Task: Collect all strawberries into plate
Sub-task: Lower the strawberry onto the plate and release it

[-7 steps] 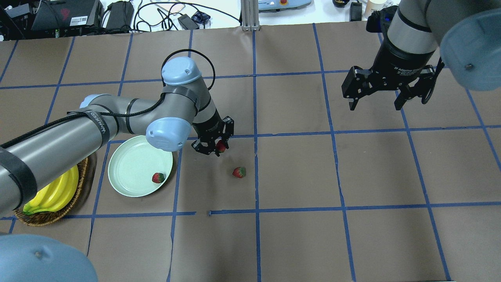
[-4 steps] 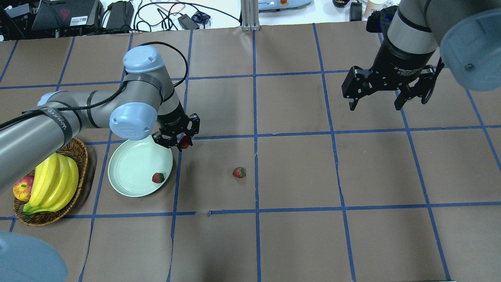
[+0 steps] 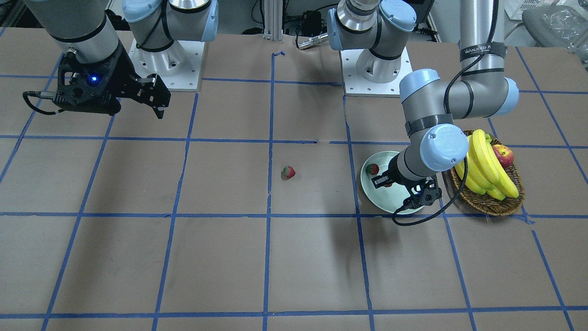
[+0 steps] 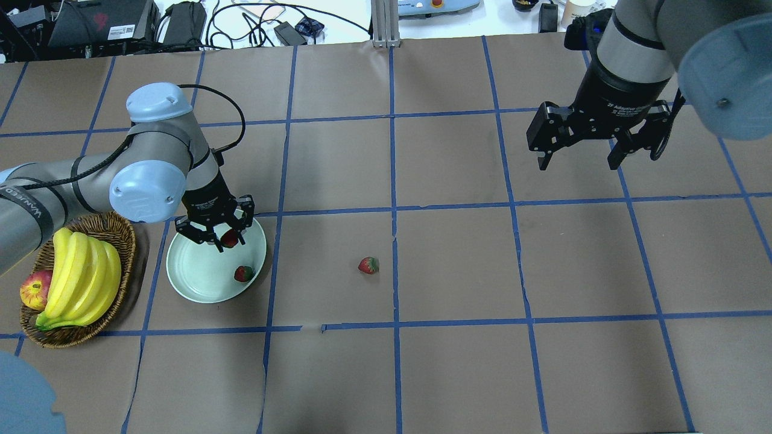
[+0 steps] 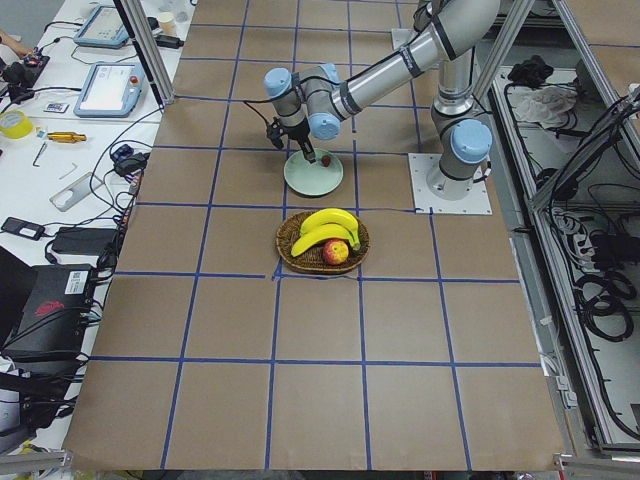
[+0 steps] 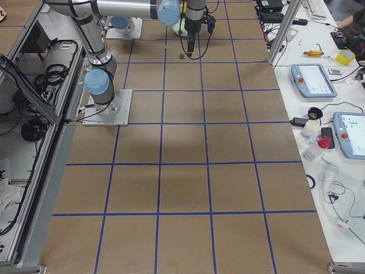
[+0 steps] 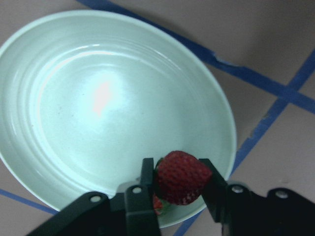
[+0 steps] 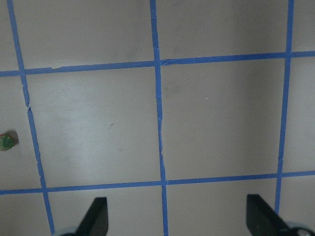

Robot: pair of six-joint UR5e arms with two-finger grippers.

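The left gripper (image 4: 225, 240) hangs over the far side of the plate (image 4: 199, 271). Its two black fingers (image 7: 146, 172) are closed on a strawberry, one on each side. This held strawberry (image 7: 181, 177) is dark red and bumpy, with little seeds all over. It is up in the air above the plate, close to the rim, and is not touching it.

The plate is round, pale green and shiny. It has a low raised rim and rings around the inside. A second strawberry (image 4: 243, 273) lies inside the plate, near the edge on the robot's right. It is red with a green leafy top.

A third strawberry (image 4: 368, 265) lies on the brown table (image 4: 458, 265), well away from the plate, next to a blue tape line (image 4: 393, 181). It is red with a green cap too.

The right gripper (image 4: 582, 160) is far off on the other side, high over the table. Its jaws are wide open and hold nothing.

Just beside the plate is a brown wicker basket (image 4: 123, 228). It holds yellow bananas (image 4: 84, 277) and a red apple (image 4: 33, 289).
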